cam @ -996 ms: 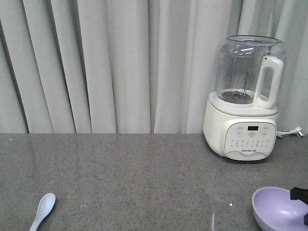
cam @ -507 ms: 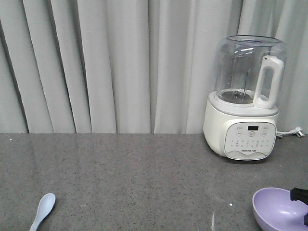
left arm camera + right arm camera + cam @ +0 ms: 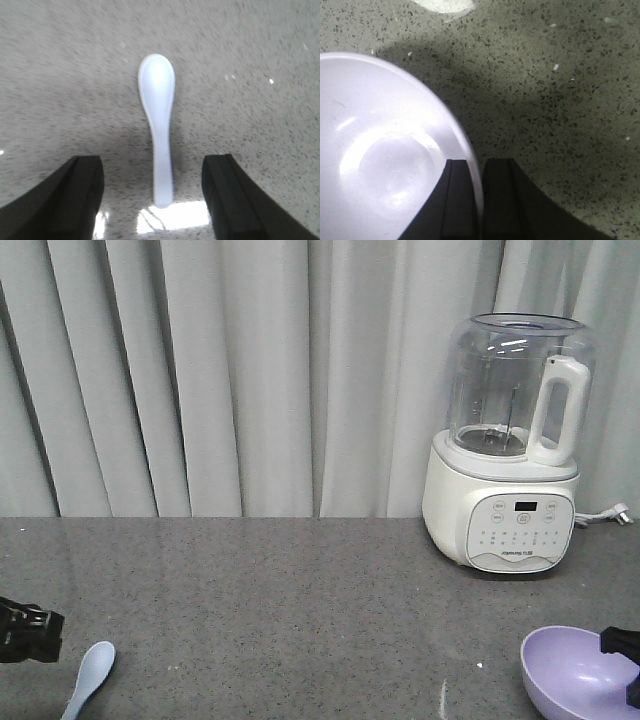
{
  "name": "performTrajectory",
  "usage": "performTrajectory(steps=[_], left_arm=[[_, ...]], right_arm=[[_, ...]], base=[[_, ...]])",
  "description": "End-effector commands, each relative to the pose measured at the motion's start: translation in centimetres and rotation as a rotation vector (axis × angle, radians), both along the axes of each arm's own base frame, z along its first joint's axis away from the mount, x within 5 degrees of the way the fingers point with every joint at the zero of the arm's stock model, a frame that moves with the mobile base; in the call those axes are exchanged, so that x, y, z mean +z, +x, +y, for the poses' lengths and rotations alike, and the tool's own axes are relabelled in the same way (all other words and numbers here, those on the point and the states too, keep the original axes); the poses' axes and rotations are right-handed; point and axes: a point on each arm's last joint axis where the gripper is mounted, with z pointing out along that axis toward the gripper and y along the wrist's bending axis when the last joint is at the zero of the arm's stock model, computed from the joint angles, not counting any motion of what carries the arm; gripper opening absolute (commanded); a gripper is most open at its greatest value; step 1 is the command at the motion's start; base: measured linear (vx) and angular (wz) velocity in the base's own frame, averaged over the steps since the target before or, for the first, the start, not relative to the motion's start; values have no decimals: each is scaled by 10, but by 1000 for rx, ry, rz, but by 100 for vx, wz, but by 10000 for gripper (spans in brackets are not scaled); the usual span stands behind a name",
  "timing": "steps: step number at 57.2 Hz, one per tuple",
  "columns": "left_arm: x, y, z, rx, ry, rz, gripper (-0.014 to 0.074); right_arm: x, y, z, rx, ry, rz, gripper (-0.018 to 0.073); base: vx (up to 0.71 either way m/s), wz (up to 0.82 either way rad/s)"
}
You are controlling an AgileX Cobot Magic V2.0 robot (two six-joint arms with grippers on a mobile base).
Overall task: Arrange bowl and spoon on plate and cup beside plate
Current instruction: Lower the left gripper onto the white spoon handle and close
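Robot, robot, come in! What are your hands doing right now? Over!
Left hand open, coming down toward spoon. Right hand shut on bowl rim. No plate or cup in view. Blender far back, nothing blocking.

One spoon (image 3: 156,125), one bowl (image 3: 380,150), one blender (image 3: 512,440), seemingly one plug (image 3: 618,512).

Matte black left tool (image 3: 151,167) and right tool (image 3: 481,167), flat blocky fingers (image 3: 70,200).

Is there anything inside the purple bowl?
Empty. The bowl shows only its bare, shiny inside in the right wrist view, with the right gripper pinching its rim.
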Motion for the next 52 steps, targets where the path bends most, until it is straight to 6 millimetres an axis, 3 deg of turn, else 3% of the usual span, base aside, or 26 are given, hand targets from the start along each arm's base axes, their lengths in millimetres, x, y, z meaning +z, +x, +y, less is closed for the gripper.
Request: performTrajectory(steps=[1,30,52], left_arm=[[12,6,-11,-35,-45,-65,541],[-38,35,-16,-45,9,75,541],[-61,46,-17,-48,20,130,541]], right_arm=[[22,3,-2,-12,-21,-97,-12],[22,3,-2,-12,-18,-95,-12],[21,2,-1,-4,-14,-83,-12]], base=[[0,0],[0,0],[0,0]])
